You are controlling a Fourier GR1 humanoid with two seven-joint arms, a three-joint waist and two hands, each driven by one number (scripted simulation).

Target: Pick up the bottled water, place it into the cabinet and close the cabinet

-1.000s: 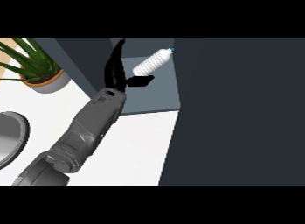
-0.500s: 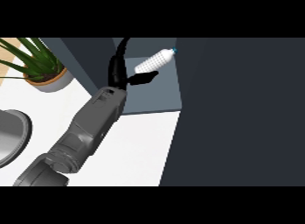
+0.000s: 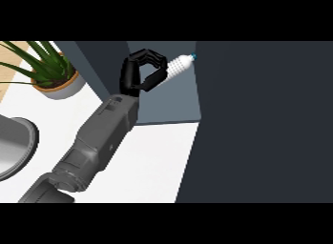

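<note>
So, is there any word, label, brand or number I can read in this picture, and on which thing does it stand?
None: no readable text shows anywhere.
Water bottle, lying by the robot hand in the cabinet: white body, blue cap, no lettering can be made out.
Plant pot: plain, no sign.
Grey metal pot at the left edge: no marking.

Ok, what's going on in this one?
A single hand, curled up empty, is beside the bottled water inside the open cabinet, with the bottle tilted and its cap pointing up and right. The cabinet's dark door fills the right of the view. A potted plant stands at the left.
</note>
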